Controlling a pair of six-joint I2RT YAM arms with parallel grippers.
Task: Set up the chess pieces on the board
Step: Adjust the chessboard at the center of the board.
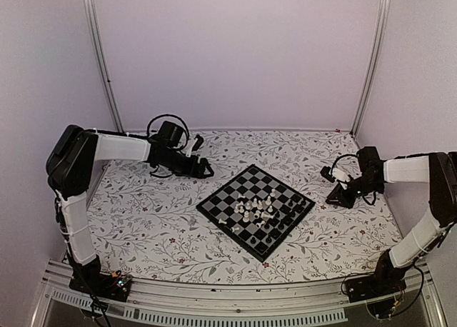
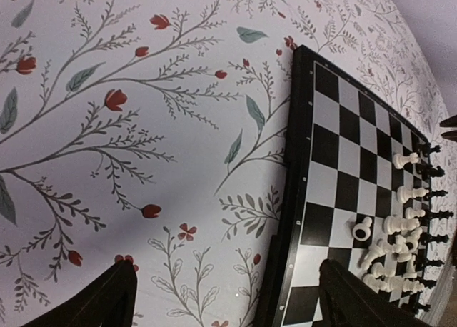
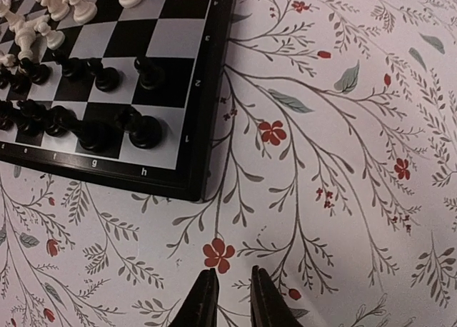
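A metal rail (image 1: 228,302) runs along the near edge and carries both arm bases. Beyond it lies the table (image 1: 157,220), covered in a pale print of twigs, leaves and small red flowers. Plain pale walls (image 1: 235,56) close it in at the back and sides.

The left gripper (image 2: 228,309) hangs over bare table just beside the board's edge, its fingers spread wide with nothing between them. The right gripper (image 3: 232,302) is off the board's opposite side, over the print. Its fingers are drawn almost together with only a slit between, and it holds nothing.

The board (image 1: 243,186) lies flat between them, turned cornerwise, with black and pale checks inside a dark border. Black pieces (image 3: 78,127) stand upright in two rows along one lettered edge. White pieces (image 2: 400,234) crowd mid-board, some standing and several tipped over in a heap.
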